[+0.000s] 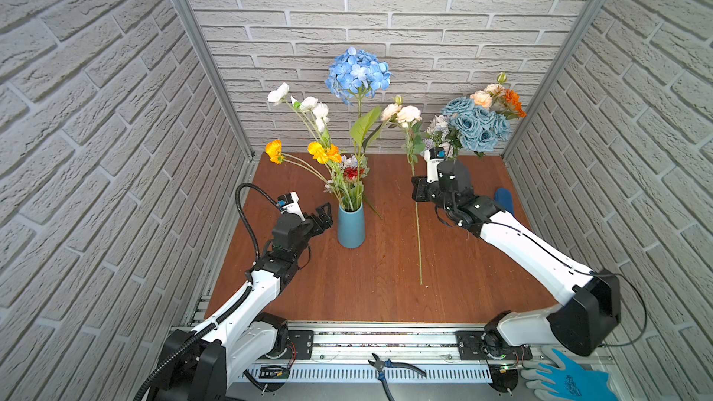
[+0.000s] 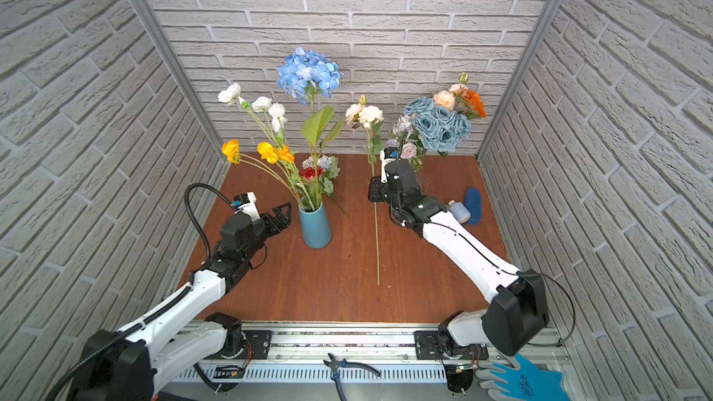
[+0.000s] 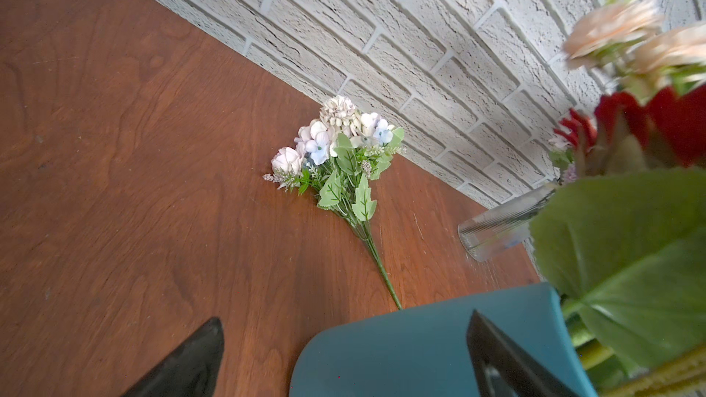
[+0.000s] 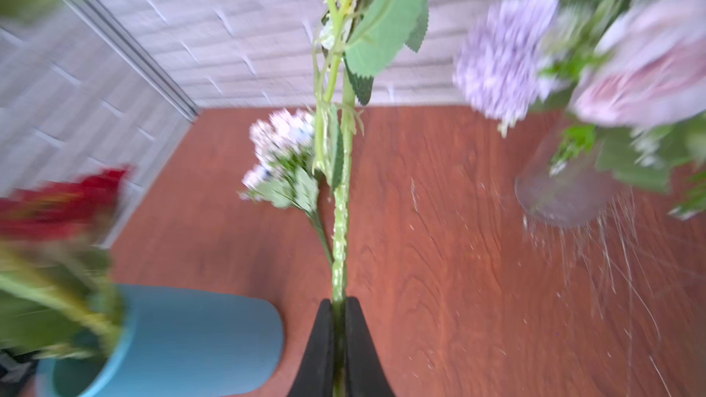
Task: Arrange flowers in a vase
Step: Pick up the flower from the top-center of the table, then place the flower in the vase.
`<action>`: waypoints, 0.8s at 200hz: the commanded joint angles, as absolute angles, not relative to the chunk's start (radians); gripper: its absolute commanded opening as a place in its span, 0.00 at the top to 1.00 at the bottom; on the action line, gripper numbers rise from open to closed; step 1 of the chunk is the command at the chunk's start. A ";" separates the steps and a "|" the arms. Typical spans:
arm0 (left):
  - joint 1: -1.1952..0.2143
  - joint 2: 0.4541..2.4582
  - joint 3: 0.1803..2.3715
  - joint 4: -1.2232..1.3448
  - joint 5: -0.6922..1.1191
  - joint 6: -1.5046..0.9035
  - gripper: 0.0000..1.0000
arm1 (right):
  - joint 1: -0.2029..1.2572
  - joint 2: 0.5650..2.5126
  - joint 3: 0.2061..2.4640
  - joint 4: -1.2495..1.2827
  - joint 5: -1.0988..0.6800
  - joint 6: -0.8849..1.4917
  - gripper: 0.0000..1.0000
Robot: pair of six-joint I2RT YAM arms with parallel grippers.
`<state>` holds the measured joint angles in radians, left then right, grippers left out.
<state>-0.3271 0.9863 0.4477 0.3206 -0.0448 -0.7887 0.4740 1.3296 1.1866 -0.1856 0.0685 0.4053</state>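
Right tool [image 4: 340, 305]: clenched on a peach rose [image 1: 408, 113] stem, right of centre in both top views.
Left tool [image 1: 326, 213]: released, jaws wide, just left of the blue vase [image 1: 351, 230].
Blue vase: upright mid-frame on the worktop [image 1: 386, 295], holding hydrangea [image 1: 358, 71], poppies [image 1: 322, 152], red bloom [image 1: 351, 174].
Lilac spray [image 3: 344, 154]: flat on worktop, near brick wall [image 3: 420, 51].

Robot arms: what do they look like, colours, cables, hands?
White shells with black joints on both. The left arm carries a ribbed black hose; the right arm a thin black cable. The left hand and right hand are black.
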 commanded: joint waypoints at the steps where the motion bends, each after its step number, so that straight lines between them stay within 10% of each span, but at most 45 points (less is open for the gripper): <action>1: -0.336 0.967 0.461 0.370 -0.052 -0.795 0.02 | 0.479 1.245 1.135 0.008 -0.024 0.440 0.94; 160: -0.236 0.833 0.399 0.294 0.059 -0.808 0.02 | 0.758 1.280 1.241 0.663 -0.038 0.150 0.94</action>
<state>-0.2543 0.8349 0.4168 0.2802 0.0059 -0.7982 0.7361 1.2743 1.2140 0.4828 -0.0502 0.2165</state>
